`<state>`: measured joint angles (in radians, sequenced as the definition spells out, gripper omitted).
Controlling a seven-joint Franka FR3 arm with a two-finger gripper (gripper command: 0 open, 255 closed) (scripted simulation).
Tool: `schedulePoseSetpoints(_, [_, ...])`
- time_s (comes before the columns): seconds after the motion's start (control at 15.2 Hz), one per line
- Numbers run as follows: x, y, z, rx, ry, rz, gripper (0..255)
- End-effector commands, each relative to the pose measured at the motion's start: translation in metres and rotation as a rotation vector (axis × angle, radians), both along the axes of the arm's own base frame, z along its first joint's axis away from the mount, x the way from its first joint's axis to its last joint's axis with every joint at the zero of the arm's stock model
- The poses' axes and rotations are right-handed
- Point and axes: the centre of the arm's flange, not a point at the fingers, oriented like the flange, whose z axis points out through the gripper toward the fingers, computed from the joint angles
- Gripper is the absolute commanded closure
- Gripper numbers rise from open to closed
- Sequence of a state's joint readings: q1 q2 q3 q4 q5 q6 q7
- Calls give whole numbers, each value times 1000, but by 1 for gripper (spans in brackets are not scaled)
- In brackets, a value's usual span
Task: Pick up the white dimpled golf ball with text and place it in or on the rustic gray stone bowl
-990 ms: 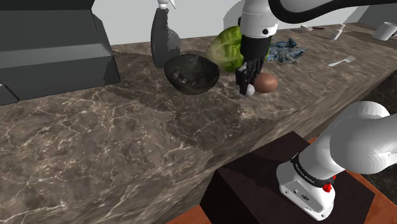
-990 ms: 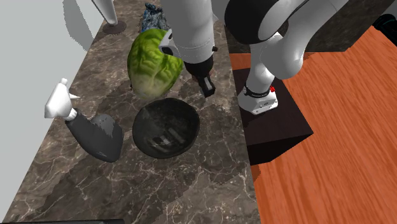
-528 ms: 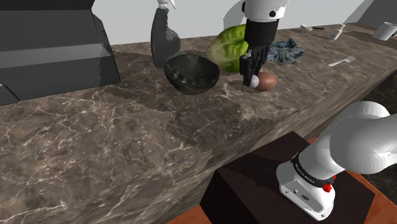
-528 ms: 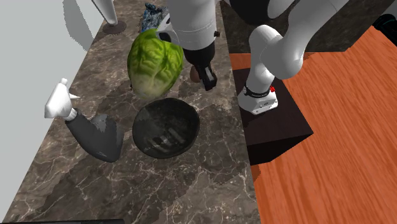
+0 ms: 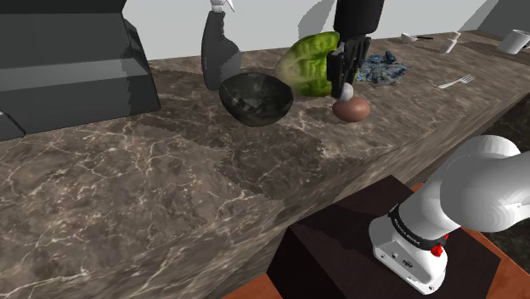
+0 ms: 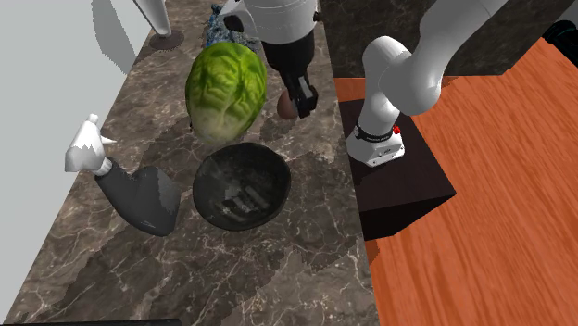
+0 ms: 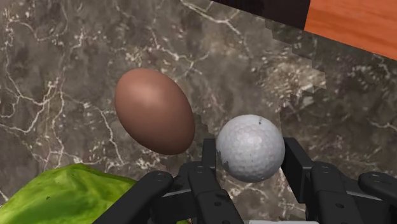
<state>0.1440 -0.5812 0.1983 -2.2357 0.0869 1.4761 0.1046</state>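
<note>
I have the hand (image 7: 249,156) clamped on the white dimpled golf ball (image 7: 250,145), one finger against each side, and the ball hangs clear above the bench (image 5: 170,178). A brown egg (image 7: 154,109) lies on the marble just below it, with the green lettuce (image 5: 307,58) close by. The dark stone bowl (image 5: 255,109) sits near the lettuce, on the shoulder view's left, with bare marble between it and the bench's front edge. A grey spray bottle (image 5: 217,55) stands just behind the bowl.
</note>
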Motion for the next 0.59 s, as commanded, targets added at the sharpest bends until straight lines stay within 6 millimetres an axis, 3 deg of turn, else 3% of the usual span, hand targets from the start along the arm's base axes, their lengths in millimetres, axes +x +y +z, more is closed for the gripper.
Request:
schedulePoseSetpoints(0.0, [0, 0, 10, 0, 0, 0, 255])
schedulePoseSetpoints(0.53, [0, 0, 52, 0, 0, 0, 255])
